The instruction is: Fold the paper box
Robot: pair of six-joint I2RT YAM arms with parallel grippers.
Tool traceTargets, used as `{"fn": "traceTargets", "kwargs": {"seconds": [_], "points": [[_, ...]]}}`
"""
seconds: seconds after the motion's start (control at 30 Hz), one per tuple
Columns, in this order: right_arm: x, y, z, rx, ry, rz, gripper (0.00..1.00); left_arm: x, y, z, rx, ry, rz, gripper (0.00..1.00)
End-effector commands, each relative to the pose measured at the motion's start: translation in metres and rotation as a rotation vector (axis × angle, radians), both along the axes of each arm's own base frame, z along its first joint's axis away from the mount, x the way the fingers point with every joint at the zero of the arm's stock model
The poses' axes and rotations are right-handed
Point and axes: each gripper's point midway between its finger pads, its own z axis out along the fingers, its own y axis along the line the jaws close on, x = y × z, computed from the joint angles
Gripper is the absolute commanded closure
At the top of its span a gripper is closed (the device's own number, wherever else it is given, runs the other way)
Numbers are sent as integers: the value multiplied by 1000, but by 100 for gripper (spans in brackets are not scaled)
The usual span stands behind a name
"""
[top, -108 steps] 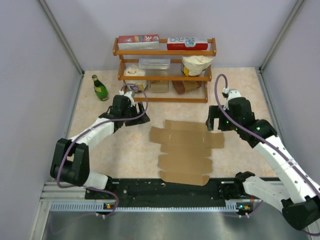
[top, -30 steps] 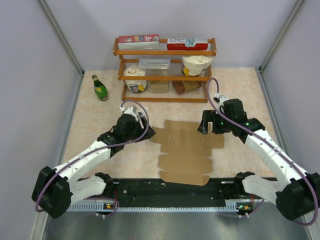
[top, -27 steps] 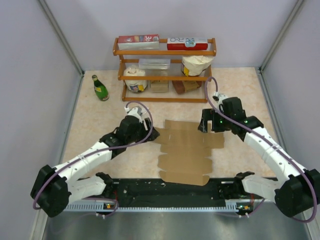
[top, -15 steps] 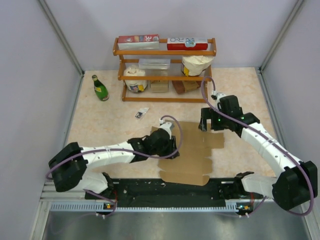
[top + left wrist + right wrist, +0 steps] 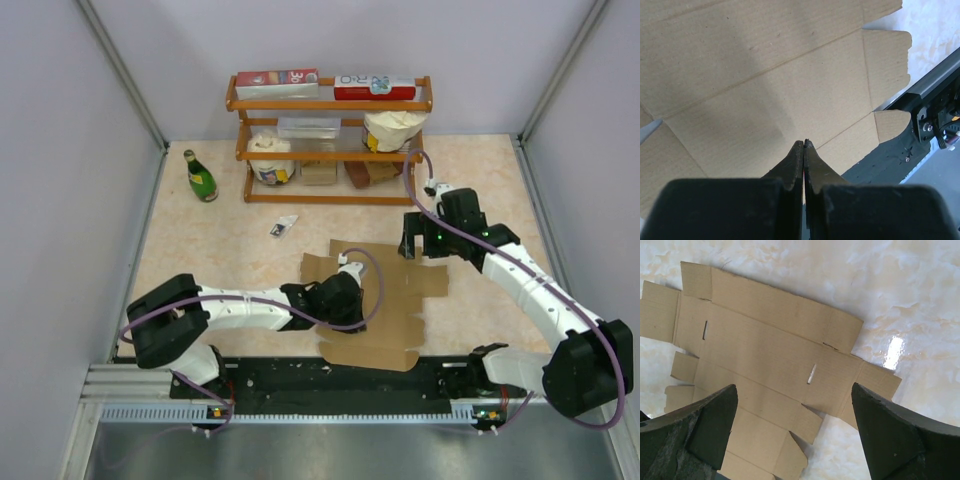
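Note:
The paper box (image 5: 385,300) lies as a flat brown die-cut sheet in the middle of the table. My left gripper (image 5: 355,308) hangs low over the sheet's middle panels. In the left wrist view the left gripper (image 5: 804,143) is shut, its tips together with nothing between them, right above the cardboard (image 5: 765,75). My right gripper (image 5: 420,246) hovers over the sheet's far right corner. In the right wrist view the right gripper (image 5: 793,385) is wide open above the slotted panels (image 5: 765,350) and holds nothing.
A wooden shelf (image 5: 330,140) with red-and-white cartons, tubs and small brown blocks stands at the back. A green bottle (image 5: 200,175) stands at its left. A small white-and-black item (image 5: 283,227) lies behind the sheet. The black rail (image 5: 340,375) runs along the near edge.
My left arm has swung from the sheet's left edge to over its middle, and its gripper has gone from open to shut. The right gripper has barely moved.

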Motion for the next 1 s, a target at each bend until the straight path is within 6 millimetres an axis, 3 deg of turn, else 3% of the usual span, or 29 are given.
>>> {"fn": "traceTargets", "kwargs": {"seconds": [0.0, 0.37, 0.7, 0.97], "points": [[13, -3, 11, 14, -64, -14, 6, 3, -10, 11, -68, -11, 19, 100], [17, -4, 4, 4, -61, -22, 6, -13, 8, -13, -9, 31, -34, 100], [25, -5, -8, -29, -48, -8, 6, -6, 43, -30, 113, 36, 24, 100], [30, 25, -9, 40, -12, 194, 5, 9, 79, -33, 179, 4, 80, 100]]}}
